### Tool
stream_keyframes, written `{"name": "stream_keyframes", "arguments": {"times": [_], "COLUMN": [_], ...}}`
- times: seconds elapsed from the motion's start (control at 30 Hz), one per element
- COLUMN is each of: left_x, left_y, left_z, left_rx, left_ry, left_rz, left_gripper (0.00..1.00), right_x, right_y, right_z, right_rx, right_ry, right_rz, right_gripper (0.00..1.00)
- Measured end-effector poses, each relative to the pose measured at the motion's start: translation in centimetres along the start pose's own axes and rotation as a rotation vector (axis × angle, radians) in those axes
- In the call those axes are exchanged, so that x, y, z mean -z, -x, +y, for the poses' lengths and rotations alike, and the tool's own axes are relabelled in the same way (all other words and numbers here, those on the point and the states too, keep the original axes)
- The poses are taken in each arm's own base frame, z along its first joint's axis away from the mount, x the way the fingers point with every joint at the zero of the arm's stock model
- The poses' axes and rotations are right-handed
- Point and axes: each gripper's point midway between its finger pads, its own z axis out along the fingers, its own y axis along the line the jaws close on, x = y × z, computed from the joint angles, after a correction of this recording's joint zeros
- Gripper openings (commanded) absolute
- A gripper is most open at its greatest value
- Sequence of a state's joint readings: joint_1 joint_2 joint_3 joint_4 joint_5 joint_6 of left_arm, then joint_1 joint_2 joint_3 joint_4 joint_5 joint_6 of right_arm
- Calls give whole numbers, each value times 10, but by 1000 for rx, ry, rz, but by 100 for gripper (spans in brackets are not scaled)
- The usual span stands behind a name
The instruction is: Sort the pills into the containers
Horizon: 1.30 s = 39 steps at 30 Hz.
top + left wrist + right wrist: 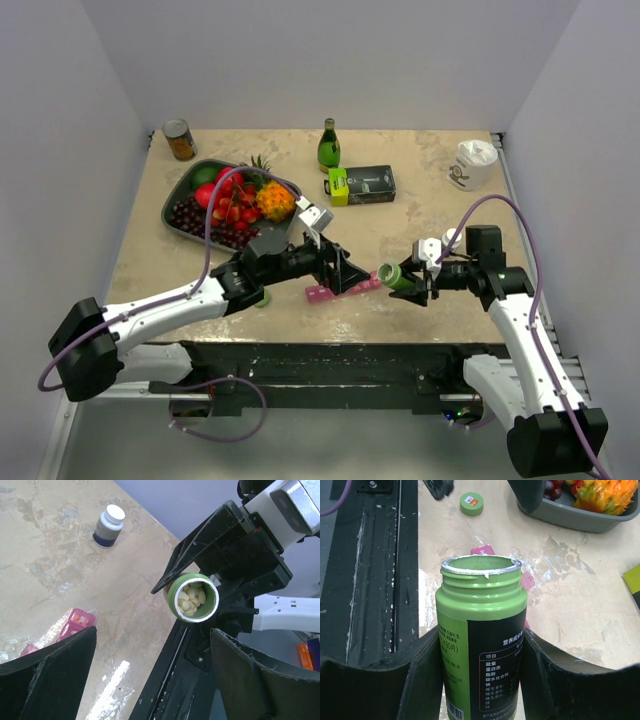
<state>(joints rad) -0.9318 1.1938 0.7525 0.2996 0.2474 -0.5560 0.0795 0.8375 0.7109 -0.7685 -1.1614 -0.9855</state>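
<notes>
One pink pill organiser (322, 292) lies on the table (420, 200) near its front edge, by the left gripper (345, 272), whose jaws gape wide and empty. The right gripper (418, 283) clasps one uncapped green bottle (392, 277) tipped sideways, with pale pills (192, 599) inside. One green cap (262, 298) lies loose.

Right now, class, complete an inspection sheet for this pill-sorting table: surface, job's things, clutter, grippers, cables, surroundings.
Surface: tan table, blotchy.
Job's things: pink pill box flat near the front edge; green bottle uncapped, pale pills inside; green cap on the table; white-capped bottle upright.
Clutter: fruit tray, tin can, glass bottle, black-and-yellow box, white cup, toward the back.
Grippers: left gripper open, empty; right gripper shut on the green bottle.
Cables: purple cable loops over each arm.
Surroundings: plain grey walls on three sides.
</notes>
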Motion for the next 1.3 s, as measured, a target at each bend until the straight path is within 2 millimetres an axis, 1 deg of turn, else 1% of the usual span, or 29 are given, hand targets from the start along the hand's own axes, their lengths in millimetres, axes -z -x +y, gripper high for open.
{"name": "stream_keyframes", "arguments": {"times": [0.1,0.23,0.37,0.43,0.57,0.67,0.77,0.87,0.97,1.07,1.1,1.13,1.17,1.2,1.27,1.3], "left_x": [-12,-27,-37,-43,-51,-57,-63,-69,-73,-75,-75,-74,-74,-74,-74,-74], "left_y": [-1,-8,-15,-14,-10,-7,-6,-11,-19,-27,-31,-33,-33,-33,-35,-35], "left_z": [-4,-11,-15,-17,-29,-36,-37,-36,-34,-32,-31,-30,-31,-32,-33,-33], "left_rx": [27,81,131,148,169,174,175,177,174,175,177,178,180,179,178,179], "left_ry": [1,-4,-7,-9,-31,-39,-25,-5,13,22,25,29,24,21,16,16], "left_rz": [-2,3,13,13,11,9,16,41,78,111,124,132,136,138,143,146], "left_gripper": [99,99,99,99,97,93,91,86,78,68,62,59,57,52,50,47], "right_x": [0,-1,-2,-2,-2,-2,-2,-2,-2,-2,-2,-2,-2,-2,-2,-3], "right_y": [-1,-3,-3,-4,-4,-3,-3,-2,-2,-1,-1,-1,-2,-3,-5,-5], "right_z": [0,0,-1,-1,-1,-2,-3,-4,-4,-5,-6,-6,-6,-7,-6,-6], "right_rx": [1,-10,-10,-14,-18,-17,-19,-20,-22,-26,-26,-28,-31,-31,-40,-41], "right_ry": [-1,1,0,-1,-2,-4,-6,-9,-11,-14,-15,-16,-20,-22,-24,-23], "right_rz": [-1,1,0,-1,-2,-2,-3,-5,-7,-8,-9,-8,-3,0,3,2], "right_gripper": [0,0,0,0,0,0,0,0,0,0,0,0,0,0,0,0]}}
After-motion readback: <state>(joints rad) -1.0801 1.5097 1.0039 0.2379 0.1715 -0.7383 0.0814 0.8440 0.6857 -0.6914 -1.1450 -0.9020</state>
